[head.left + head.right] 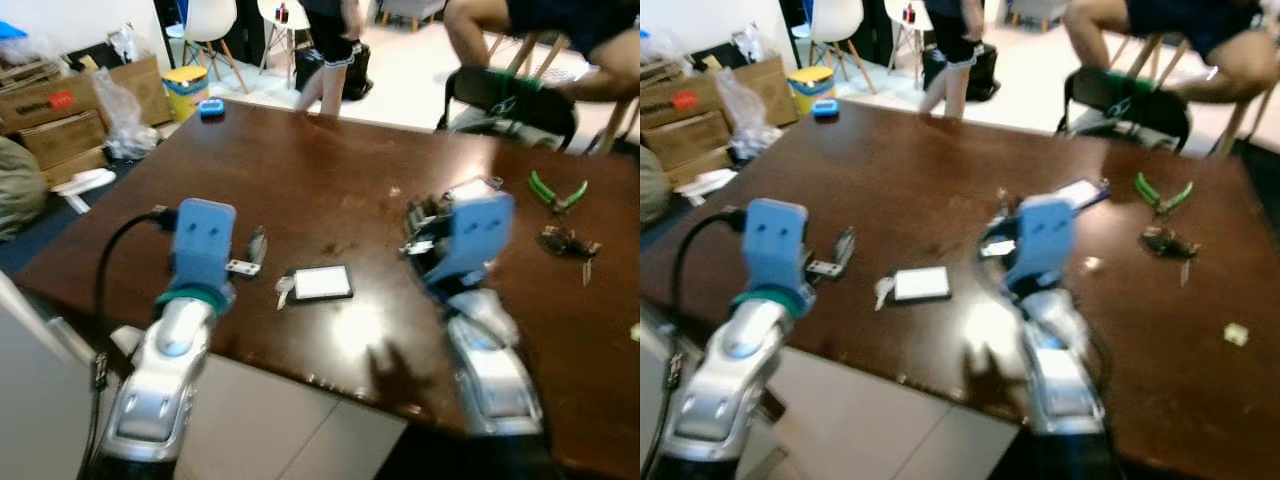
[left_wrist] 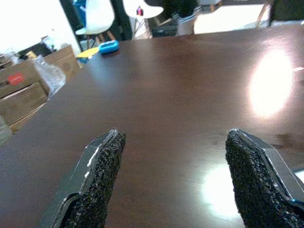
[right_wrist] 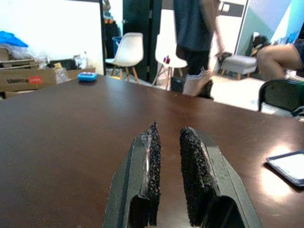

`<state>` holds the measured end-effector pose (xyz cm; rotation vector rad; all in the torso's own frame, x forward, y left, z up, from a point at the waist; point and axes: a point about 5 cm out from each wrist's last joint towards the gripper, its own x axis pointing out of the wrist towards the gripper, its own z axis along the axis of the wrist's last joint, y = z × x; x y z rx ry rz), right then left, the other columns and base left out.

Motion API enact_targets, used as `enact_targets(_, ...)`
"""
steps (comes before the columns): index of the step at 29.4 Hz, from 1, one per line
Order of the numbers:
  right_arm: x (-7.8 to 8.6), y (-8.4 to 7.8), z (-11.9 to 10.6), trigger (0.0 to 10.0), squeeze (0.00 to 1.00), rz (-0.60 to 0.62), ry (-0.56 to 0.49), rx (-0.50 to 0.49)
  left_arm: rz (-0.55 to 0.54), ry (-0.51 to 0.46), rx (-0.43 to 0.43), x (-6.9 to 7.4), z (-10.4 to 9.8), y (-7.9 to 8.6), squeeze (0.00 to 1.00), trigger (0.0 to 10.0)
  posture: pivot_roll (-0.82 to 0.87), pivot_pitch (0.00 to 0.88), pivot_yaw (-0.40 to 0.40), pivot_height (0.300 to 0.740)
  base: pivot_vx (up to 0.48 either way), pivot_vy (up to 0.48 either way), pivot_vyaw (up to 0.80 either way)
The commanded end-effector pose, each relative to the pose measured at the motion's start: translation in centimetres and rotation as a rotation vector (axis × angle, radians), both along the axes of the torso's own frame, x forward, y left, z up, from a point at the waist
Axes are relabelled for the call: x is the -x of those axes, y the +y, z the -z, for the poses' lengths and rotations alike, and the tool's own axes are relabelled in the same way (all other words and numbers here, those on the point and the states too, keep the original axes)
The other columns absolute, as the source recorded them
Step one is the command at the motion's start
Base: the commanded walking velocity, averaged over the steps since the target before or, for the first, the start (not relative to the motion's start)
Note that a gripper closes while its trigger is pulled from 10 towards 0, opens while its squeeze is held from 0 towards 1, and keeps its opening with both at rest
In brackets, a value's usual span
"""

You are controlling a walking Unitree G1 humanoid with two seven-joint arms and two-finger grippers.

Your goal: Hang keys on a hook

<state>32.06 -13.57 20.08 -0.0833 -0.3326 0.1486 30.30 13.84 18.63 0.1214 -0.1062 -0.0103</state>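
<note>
on the dark brown table [image 1: 330,170], close to its near edge, lies a small bunch of keys [image 1: 283,291] touching the left side of a flat white card with a dark border [image 1: 322,283]. just left of them shows a finger of the left gripper.

the left gripper [image 2: 175,175] hovers over the table, its two black fingers [image 2: 102,180] spread wide with nothing but bare tabletop between them. the right gripper [image 3: 168,166] is raised over the table to the right of the card — its rough black pads [image 3: 153,166] stand nearly together, a thin gap between them and nothing held. both blue wrist housings show from the head camera, the left one [image 1: 203,240] and the right one [image 1: 475,230].

further right on the table lie green-handled pliers [image 1: 556,192], a dark cluster that may be another key bunch [image 1: 568,241], and a white phone-like slab [image 3: 287,166] beyond the right gripper. a small blue object [image 1: 211,108] rests at the far left corner of the table.

beyond the table stand cardboard boxes [image 1: 60,115], white chairs [image 1: 212,30], a standing person [image 1: 335,45] and a seated person [image 1: 540,40].
</note>
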Motion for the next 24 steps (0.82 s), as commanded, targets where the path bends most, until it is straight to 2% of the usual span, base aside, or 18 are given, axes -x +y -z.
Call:
enact_targets(1, 0.0, -0.4, 0.4, 10.0, 0.00, 0.009, 0.018, -0.005, 0.026, 0.037, -0.006, 0.1, 0.7, -0.3, 0.00, 10.0, -0.15, 0.037, 0.123, 0.740, 0.247, 0.000, -0.80)
enact_targets(3, 0.0, -0.3, 0.4, 10.0, 0.00, 0.008, 0.018, -0.002, 0.062, 0.061, -0.012, 0.2, 1.1, -0.6, 0.00, 10.0, -0.15, 0.038, 0.124, 0.740, 0.000, 0.000, -0.80)
enact_targets(5, 0.0, -0.3, 0.5, 10.0, 0.00, 0.006, 0.017, 0.003, 0.173, 0.128, -0.058, 0.6, 2.1, -1.8, 0.00, 10.0, -0.15, 0.038, 0.124, 0.740, 0.000, 0.000, -0.80)
enact_targets(7, 0.0, -0.3, 0.5, 10.0, 0.00, 0.006, 0.017, 0.003, 0.173, 0.128, -0.058, 0.6, 2.1, -1.8, 0.00, 10.0, -0.15, 0.038, 0.124, 0.740, 0.000, 0.000, -0.80)
enact_targets(8, 0.0, -0.3, 0.5, 10.0, 0.00, 0.007, 0.016, 0.006, 0.213, 0.155, -0.101, 0.8, 2.6, -2.2, 0.00, 10.0, -0.15, 0.038, 0.124, 0.740, 0.000, 0.000, -0.80)
enact_targets(9, 0.0, -0.3, 0.5, 10.0, 0.00, 0.007, 0.016, 0.006, 0.213, 0.155, -0.101, 0.8, 2.6, -2.2, 0.00, 10.0, -0.15, 0.038, 0.124, 0.740, 0.000, 0.000, -0.80)
enact_targets(10, 0.0, -0.3, 0.6, 10.0, 0.00, 0.009, 0.018, 0.014, 0.257, 0.210, -0.157, 1.1, 3.5, -2.7, 0.00, 10.0, -0.15, 0.038, 0.127, 0.740, 0.000, 0.000, 0.00)
enact_targets(11, 0.0, -0.3, 0.6, 10.0, 0.00, 0.009, 0.018, 0.014, 0.257, 0.210, -0.157, 1.1, 3.5, -2.7, 0.00, 10.0, -0.15, 0.038, 0.127, 0.740, 0.000, 0.000, 0.00)
enact_targets(12, 0.0, -0.4, 0.7, 10.0, 0.00, 0.010, 0.019, 0.021, 0.301, 0.256, -0.185, 1.4, 4.3, -3.1, 0.00, 10.0, -0.15, 0.038, 0.127, 0.740, 0.000, 0.000, 0.00)
enact_targets(13, 0.0, -0.4, 0.7, 10.0, 0.00, 0.010, 0.019, 0.021, 0.301, 0.256, -0.185, 1.4, 4.3, -3.1, 0.00, 10.0, -0.15, 0.038, 0.127, 0.740, 0.000, 0.000, 0.00)
enact_targets(15, 0.1, -0.3, 1.1, 10.0, 0.00, 0.005, 0.025, 0.045, 0.342, 0.315, -0.220, 1.8, 5.2, -3.8, 0.00, 10.0, -0.15, 0.039, 0.127, 0.740, 0.000, 0.000, 0.00)
enact_targets(24, 0.2, 0.2, 2.5, 10.0, 0.00, -0.046, 0.063, 0.130, 0.382, 0.405, -0.242, 1.6, 7.0, -4.4, 0.00, 10.0, -0.14, 0.049, 0.125, 0.740, 0.000, 0.000, 0.00)
